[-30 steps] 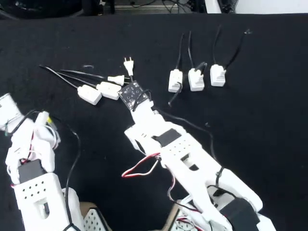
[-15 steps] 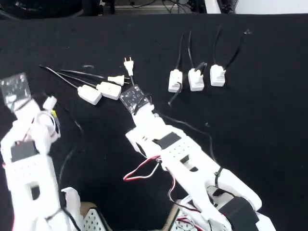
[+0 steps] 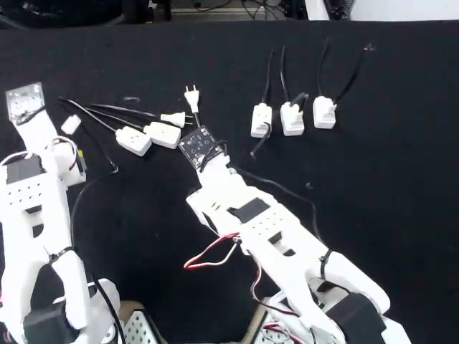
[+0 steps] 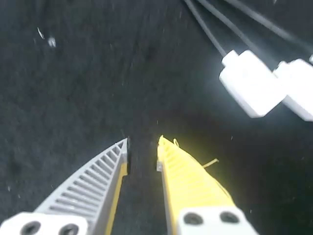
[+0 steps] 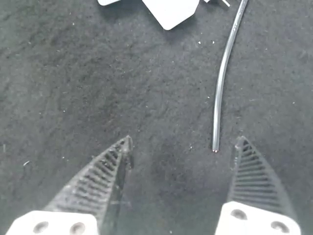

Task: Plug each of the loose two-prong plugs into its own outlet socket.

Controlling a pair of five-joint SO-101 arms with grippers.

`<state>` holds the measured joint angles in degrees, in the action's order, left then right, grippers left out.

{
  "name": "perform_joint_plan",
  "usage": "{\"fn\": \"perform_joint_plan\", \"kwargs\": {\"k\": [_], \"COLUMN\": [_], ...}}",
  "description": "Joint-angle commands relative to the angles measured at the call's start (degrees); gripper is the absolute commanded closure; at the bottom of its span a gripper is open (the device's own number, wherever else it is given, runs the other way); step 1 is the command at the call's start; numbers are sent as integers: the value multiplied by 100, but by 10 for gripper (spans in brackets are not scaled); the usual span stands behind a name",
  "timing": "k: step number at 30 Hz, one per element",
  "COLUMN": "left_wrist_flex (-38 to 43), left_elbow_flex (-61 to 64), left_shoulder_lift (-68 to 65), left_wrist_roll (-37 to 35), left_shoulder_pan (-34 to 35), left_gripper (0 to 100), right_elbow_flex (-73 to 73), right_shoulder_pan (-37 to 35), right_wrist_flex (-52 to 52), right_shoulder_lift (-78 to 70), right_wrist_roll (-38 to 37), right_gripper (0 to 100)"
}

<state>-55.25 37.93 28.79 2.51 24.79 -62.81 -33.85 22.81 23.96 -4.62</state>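
Two white outlet sockets [image 3: 134,140] [image 3: 163,134] lie left of centre on black cables. A small plug [image 3: 173,118] lies beside them and a loose two-prong plug [image 3: 191,93] just beyond. Three more white sockets [image 3: 261,120] [image 3: 292,118] [image 3: 325,112] sit in a row to the right. My right gripper [image 5: 183,144] hangs open over the cloth, a thin black cable [image 5: 225,73] ending between its fingers and a socket [image 5: 171,11] just ahead. My left gripper [image 4: 143,142] is open by a narrow gap with nothing in it, the two left sockets [image 4: 252,85] ahead and to one side.
The black cloth table [image 3: 401,179] has free room to the right and near the front. The left arm [image 3: 29,186] stands at the left edge and the right arm [image 3: 272,229] runs diagonally across the middle. A short loose cable [image 3: 259,143] trails below the row of sockets.
The left arm has stretched forward toward the far left of the table. The right arm has barely shifted. No plug or socket has moved.
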Motion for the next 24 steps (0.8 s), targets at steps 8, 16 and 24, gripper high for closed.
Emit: {"fn": "perform_joint_plan", "kwargs": {"k": [8,16,24], "left_wrist_flex": [-44,-44,0], "left_elbow_flex": [-866,-2018,-2712], "left_shoulder_lift": [-431,-2251,-3121], "left_wrist_roll": [44,-466,-598], "left_shoulder_pan": [-848,-1033,-1349], "left_gripper": [780,778,776], "right_elbow_flex": [48,75,84], "right_shoulder_pan": [-70,413,580], "right_wrist_flex": [-211,-211,-237], "right_shoulder_lift": [4,4,4], "right_wrist_roll": [-9,35,35], "right_gripper": [701,701,701]}}
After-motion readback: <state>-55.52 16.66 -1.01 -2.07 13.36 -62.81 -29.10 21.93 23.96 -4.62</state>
